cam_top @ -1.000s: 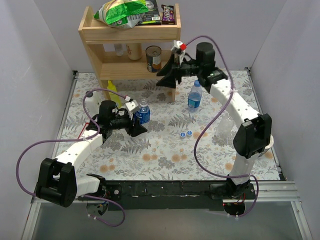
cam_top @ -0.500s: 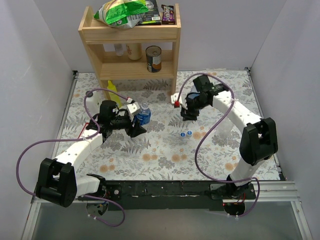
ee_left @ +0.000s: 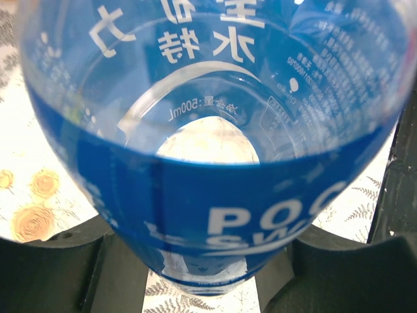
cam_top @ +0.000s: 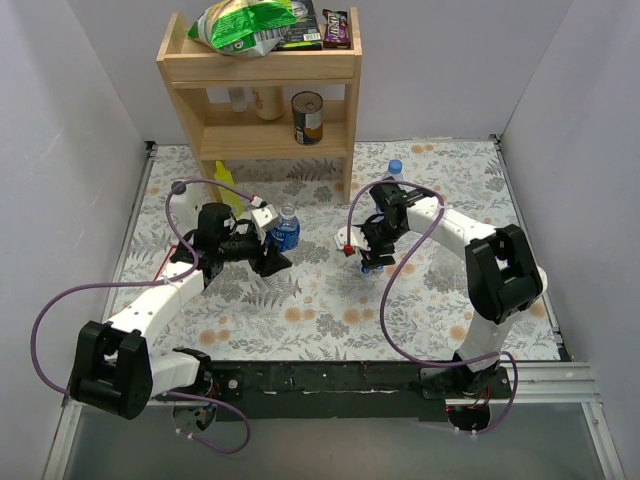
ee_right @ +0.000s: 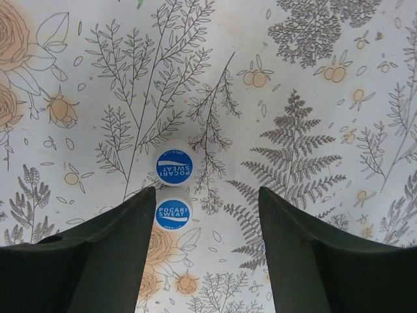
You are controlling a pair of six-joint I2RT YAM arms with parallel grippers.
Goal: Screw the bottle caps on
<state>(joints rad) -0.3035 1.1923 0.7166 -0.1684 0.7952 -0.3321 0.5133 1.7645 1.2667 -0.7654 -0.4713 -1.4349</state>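
Note:
My left gripper (cam_top: 275, 245) is shut on a clear bottle (cam_top: 286, 232) with a blue label band, standing upright left of centre. In the left wrist view that bottle (ee_left: 215, 163) fills the frame between the dark fingers (ee_left: 58, 274). My right gripper (ee_right: 207, 225) hangs open just above the table, pointing down over two blue bottle caps lying top up. The nearer cap (ee_right: 173, 213) lies just inside the left finger (ee_right: 107, 261). The farther cap (ee_right: 174, 166) lies beyond the fingertips. A second labelled bottle (cam_top: 393, 170) with a blue top stands behind the right arm.
A wooden shelf (cam_top: 258, 70) stands at the back with a can (cam_top: 307, 117) on its middle board and snack packs on top. A yellow bottle (cam_top: 224, 180) sits by the shelf's left leg. Grey walls close in both sides of the flowered table (cam_top: 300, 310).
My right arm has swung from beside the shelf down and forward to hover over the two caps, leaving the back bottle standing. The left arm and its bottle have stayed put.

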